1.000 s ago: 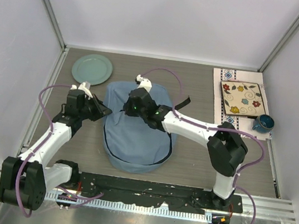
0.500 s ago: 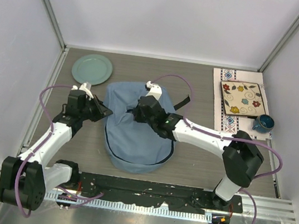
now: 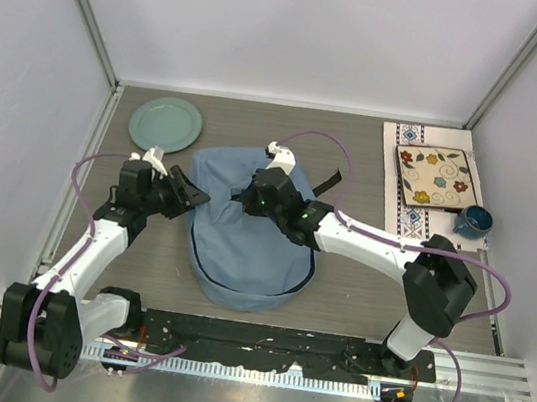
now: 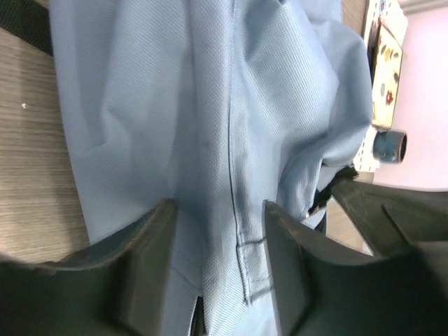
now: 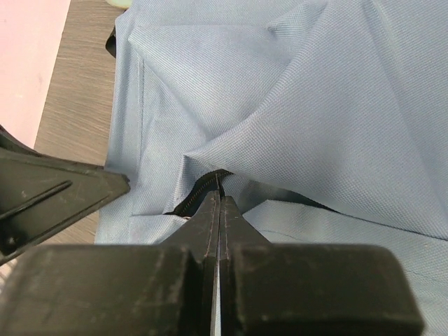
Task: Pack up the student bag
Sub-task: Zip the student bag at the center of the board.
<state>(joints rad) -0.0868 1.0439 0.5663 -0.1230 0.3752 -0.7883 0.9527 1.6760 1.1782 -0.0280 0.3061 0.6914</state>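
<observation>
Right gripper [image 5: 220, 198]: closed tight, fingertips meeting on the dark zipper [image 5: 198, 192], where a fold of blue cloth is rising over it. Whether a pull tab is being pinched between them is not showing. This arm is reaching in from the right and hovering over the far half of the bag.

Left gripper [image 3: 193, 193]: standing open, fingers apart, gripping nothing. It is facing the bag's left flank, and in the wrist view the cloth is lying just beyond the fingertips.

Student bag [image 3: 249, 264]: lying flat in the middle of the bench [image 3: 347, 284], between the two arms, its long axis running from the near edge toward the far wall. The mouth is looking mostly zipped, with only a short dark gap showing at the right fingertips. A black strap [image 3: 328, 184] is trailing out on the far right side.

Governing relation: the zipper is lying directly at the right gripper's tips, so that arm is judged the nearer for working the zip. The bag's left edge is lying just to the right of the left gripper, so that arm is looking best placed for bracing the cloth.

Also present: green plate [image 3: 165, 123] at far left, and patterned tile [image 3: 435, 177] and blue mug [image 3: 472, 221] at far right, all sitting apart from the bag.
</observation>
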